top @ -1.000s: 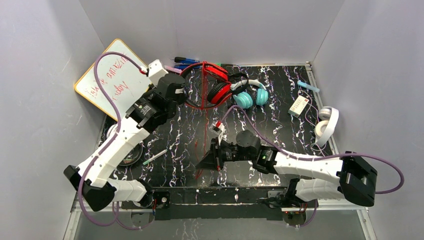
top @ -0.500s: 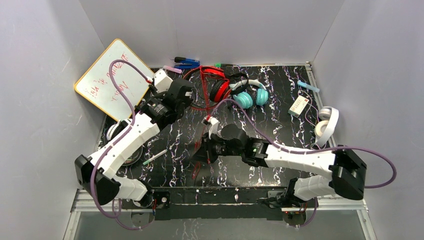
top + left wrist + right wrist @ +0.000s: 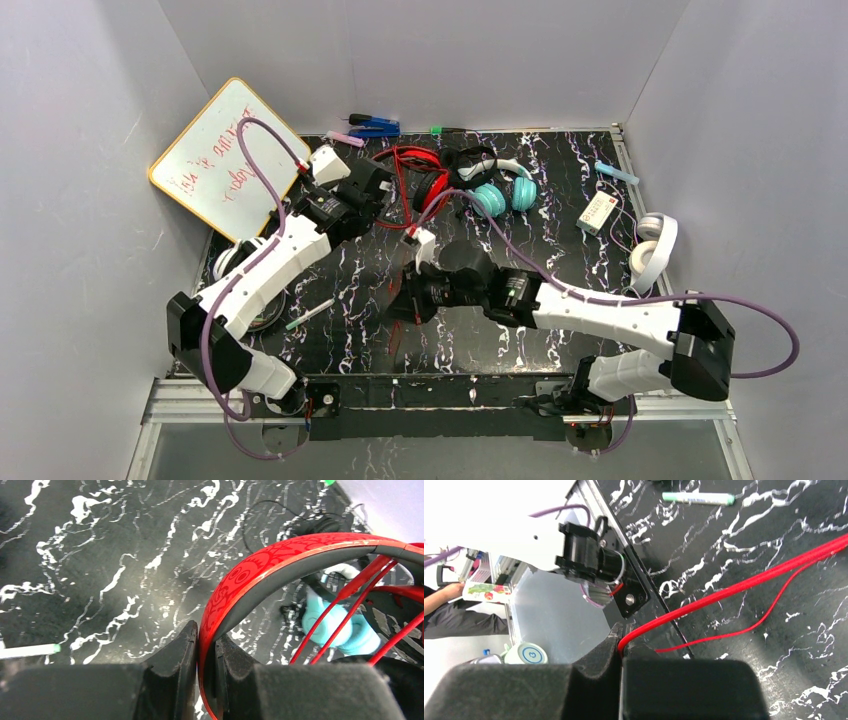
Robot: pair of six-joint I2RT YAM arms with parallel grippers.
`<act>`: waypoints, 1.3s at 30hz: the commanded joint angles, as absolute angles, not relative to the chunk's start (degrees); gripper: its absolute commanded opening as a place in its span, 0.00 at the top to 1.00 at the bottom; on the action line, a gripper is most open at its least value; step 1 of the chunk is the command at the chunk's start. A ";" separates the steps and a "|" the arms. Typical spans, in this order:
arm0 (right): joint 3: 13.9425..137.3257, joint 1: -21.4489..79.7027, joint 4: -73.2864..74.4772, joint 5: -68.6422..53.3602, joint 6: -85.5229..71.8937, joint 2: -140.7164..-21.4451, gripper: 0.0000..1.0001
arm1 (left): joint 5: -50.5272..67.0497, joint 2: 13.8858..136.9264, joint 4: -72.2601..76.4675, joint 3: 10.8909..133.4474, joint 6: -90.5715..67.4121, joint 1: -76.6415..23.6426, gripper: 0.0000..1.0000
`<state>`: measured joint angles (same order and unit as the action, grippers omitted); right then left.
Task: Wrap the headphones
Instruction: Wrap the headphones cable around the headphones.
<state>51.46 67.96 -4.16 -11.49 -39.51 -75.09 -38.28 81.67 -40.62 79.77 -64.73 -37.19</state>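
Since the left tool is clamped edge-on across the band of the red headphones, which sit near the rear edge of the worktop a little left of its middle, that stiff arc looks the soundest hold. It seems light, springy and smooth enough to swivel between the pads. The padded cups would squash and roll, so I judge the band the better place. The red cord is thin, limp and slick. It runs from the headset toward the near edge, where the right tool is closed tight on it, a slack loop trailing on the worktop. Steady tension there should keep each turn snug without wrenching the cord at the cup.

Compared with a second ago, the left tool has come lower. The headset sits lower and turned. The right tool has moved farther in, shortening the stretched run. The teal headphones, just right of the red pair, are unmoved.
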 commanded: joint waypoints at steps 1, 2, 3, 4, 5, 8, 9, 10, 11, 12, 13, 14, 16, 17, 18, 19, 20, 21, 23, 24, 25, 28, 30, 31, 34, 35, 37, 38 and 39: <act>61.60 68.35 5.11 -9.39 -35.44 -72.68 0.99 | -47.09 79.48 -39.01 76.63 -63.09 -36.66 1.00; 63.92 68.09 8.10 -8.72 -34.55 -73.36 0.99 | -48.21 79.39 -38.95 75.79 -60.99 -36.66 1.00; 66.60 67.85 11.03 -7.84 -33.70 -74.22 0.99 | -49.89 79.37 -38.82 75.19 -58.37 -36.73 1.00; 69.15 67.47 14.24 -6.99 -32.86 -75.18 0.99 | -51.17 79.44 -38.69 74.76 -55.39 -36.72 1.00; 71.85 66.97 17.24 -6.40 -31.94 -76.14 0.99 | -52.36 79.57 -38.67 74.56 -52.02 -36.74 1.00; 78.70 64.95 25.02 -4.81 -29.11 -78.63 0.99 | -55.77 79.10 -38.51 73.39 -42.58 -36.91 1.00; 80.46 64.10 27.40 -4.44 -28.22 -79.29 0.99 | -56.62 78.46 -38.39 72.71 -40.03 -36.98 1.00; 82.11 63.21 29.30 -4.29 -27.27 -79.84 0.99 | -56.75 77.64 -37.58 71.93 -36.74 -37.00 1.00; 83.33 62.15 31.02 -4.16 -26.30 -80.15 0.99 | -56.53 76.57 -36.47 70.83 -33.61 -37.00 1.00; 84.32 61.18 32.52 -4.15 -25.54 -80.22 0.99 | -55.83 75.50 -35.38 69.67 -30.62 -37.00 1.00; 85.08 60.05 33.59 -4.15 -24.76 -80.26 0.99 | -54.03 74.17 -33.82 68.55 -27.38 -37.00 1.00; 85.72 58.88 34.87 -4.40 -23.97 -80.25 0.99 | -50.50 72.89 -32.26 67.28 -23.45 -37.00 1.00; 86.69 56.64 36.59 -5.08 -22.26 -80.44 0.97 | -43.53 70.45 -30.19 64.86 -16.41 -37.09 1.00; 87.29 55.63 37.71 -5.25 -21.21 -80.73 0.97 | -40.25 69.43 -29.73 64.12 -14.50 -37.16 1.00; 87.88 54.88 38.69 -5.13 -20.39 -80.99 0.96 | -37.55 68.49 -29.57 63.63 -12.93 -37.20 1.00; 88.42 54.22 39.62 -4.75 -19.37 -81.34 0.96 | -35.35 67.82 -29.66 63.31 -11.75 -37.24 1.00; 88.88 53.90 40.55 -3.70 -18.59 -81.64 0.95 | -33.21 67.12 -29.70 63.11 -10.42 -37.33 1.00; 89.39 53.65 41.39 -2.47 -17.80 -82.10 0.95 | -29.87 66.58 -30.12 63.07 -9.28 -37.42 1.00; 90.13 53.12 42.82 -0.49 -16.48 -83.03 0.95 | -25.79 65.96 -31.77 63.60 -7.92 -37.50 1.00; 90.33 52.94 43.30 2.06 -16.05 -83.38 0.94 | -24.00 65.92 -32.78 64.16 -7.38 -37.53 1.00; 90.36 52.73 43.73 3.72 -15.74 -83.73 0.93 | -22.57 66.04 -33.96 64.65 -7.15 -37.61 1.00; 90.70 52.23 44.58 7.34 -14.78 -84.64 0.87 | -20.49 67.67 -37.53 65.59 -6.41 -37.76 1.00; 90.76 51.81 44.73 8.53 -14.41 -85.09 0.87 | -20.20 68.54 -38.86 65.23 -5.38 -38.00 1.00; 90.79 51.61 44.74 8.63 -14.29 -85.20 0.86 | -20.48 68.83 -39.28 65.03 -5.33 -38.05 1.00; 90.71 51.21 44.47 8.49 -14.09 -85.46 0.87 | -20.12 68.93 -39.81 64.84 -5.73 -38.18 1.00; 90.59 51.08 44.40 8.49 -13.94 -85.51 0.87 | -19.56 68.77 -39.81 64.89 -5.79 -38.23 1.00; 90.33 50.88 44.40 8.60 -13.61 -85.60 0.87 | -18.20 68.37 -39.88 65.18 -5.89 -38.25 1.00; 89.96 50.76 44.34 8.60 -13.52 -85.61 0.87 | -17.35 68.22 -40.16 65.51 -6.08 -38.28 1.00; 89.47 50.51 44.18 8.69 -13.41 -85.48 0.87 | -16.86 68.06 -40.47 65.99 -6.33 -38.32 1.00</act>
<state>87.77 51.40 44.10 6.37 -14.74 -85.62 -20.60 69.93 -38.63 63.64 -6.42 -38.00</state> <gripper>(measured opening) 0.131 0.118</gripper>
